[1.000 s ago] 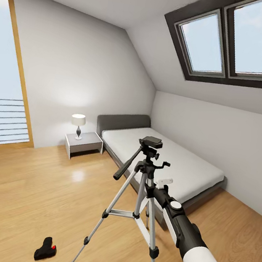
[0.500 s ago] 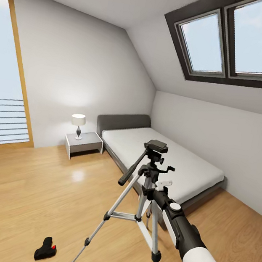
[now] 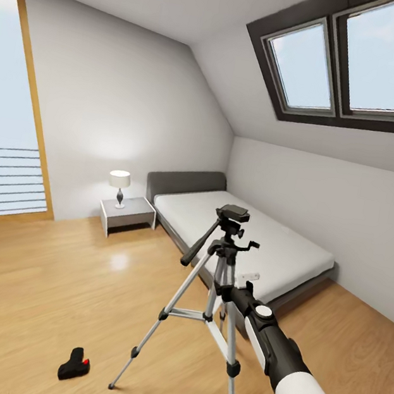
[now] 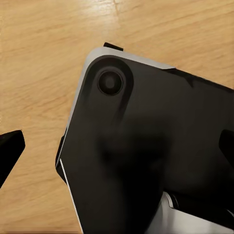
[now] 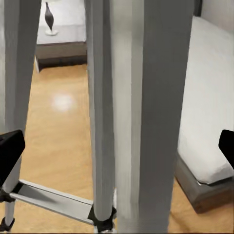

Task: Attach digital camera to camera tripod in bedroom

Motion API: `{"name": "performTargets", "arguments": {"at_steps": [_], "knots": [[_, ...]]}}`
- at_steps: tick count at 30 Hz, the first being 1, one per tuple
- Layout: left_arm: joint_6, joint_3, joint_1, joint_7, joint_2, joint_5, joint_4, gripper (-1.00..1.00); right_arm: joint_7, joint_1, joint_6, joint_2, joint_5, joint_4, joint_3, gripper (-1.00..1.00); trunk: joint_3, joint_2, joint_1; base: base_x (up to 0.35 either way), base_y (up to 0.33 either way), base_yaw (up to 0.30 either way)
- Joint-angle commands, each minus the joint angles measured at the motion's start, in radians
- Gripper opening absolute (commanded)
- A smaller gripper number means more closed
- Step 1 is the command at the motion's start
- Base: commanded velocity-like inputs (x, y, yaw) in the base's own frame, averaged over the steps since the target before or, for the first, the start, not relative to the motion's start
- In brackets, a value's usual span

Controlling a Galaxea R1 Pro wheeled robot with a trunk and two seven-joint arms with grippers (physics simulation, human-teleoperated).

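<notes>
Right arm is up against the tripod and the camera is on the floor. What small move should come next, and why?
Probably draw the right gripper back from the camera tripod. Its fingertips stand wide apart, open around the silver legs, holding nothing, while the digital camera lies on the wood floor left of the tripod's feet. The camera needs picking up first.

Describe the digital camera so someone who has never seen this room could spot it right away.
Start from the camera tripod standing on the wood floor in front of the white bed. Look down to the floor just left of its nearest foot: the digital camera lies there alone. It is a small black boxy lump with a red spot, unlike the tall silver-legged tripod.
</notes>
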Motion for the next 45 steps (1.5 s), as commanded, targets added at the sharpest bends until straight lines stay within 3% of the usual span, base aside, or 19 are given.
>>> {"name": "performTargets", "arguments": {"at_steps": [1, 13, 19, 30, 33, 45], "knots": [[-0.001, 0.007, 0.000, 0.000, 0.000, -0.001, -0.001, 1.00, -0.001, -0.001, 0.006, -0.001, -0.003, 0.005, 0.002, 1.00, -0.002, -0.002, 0.000, -0.337, 0.000, 0.000], [0.000, 0.007, 0.000, 0.000, 0.000, -0.001, -0.001, 1.00, -0.030, -0.001, 0.006, -0.002, -0.003, 0.026, -0.003, 1.00, -0.002, -0.002, 0.000, -0.327, 0.000, 0.000], [0.000, 0.006, 0.000, 0.000, 0.001, -0.001, -0.002, 1.00, -0.082, -0.001, 0.006, -0.001, -0.004, 0.030, -0.002, 1.00, -0.002, -0.002, 0.000, -0.087, 0.000, 0.000], [0.000, 0.006, 0.000, 0.000, 0.001, -0.001, -0.001, 1.00, -0.082, 0.000, 0.006, 0.007, -0.004, 0.112, 0.002, 1.00, -0.002, -0.002, 0.000, -0.012, 0.000, 0.000], [0.000, 0.006, 0.000, 0.000, 0.001, -0.001, -0.001, 1.00, -0.057, 0.000, 0.006, 0.011, -0.003, 0.176, 0.005, 1.00, -0.002, -0.002, 0.000, -0.001, 0.000, 0.000], [0.000, 0.006, 0.000, 0.000, 0.001, -0.001, -0.002, 1.00, 0.185, 0.000, 0.005, 0.032, 0.000, 0.420, 0.015, 1.00, -0.002, -0.002, 0.000, 0.000, 0.000, 0.000]]}}
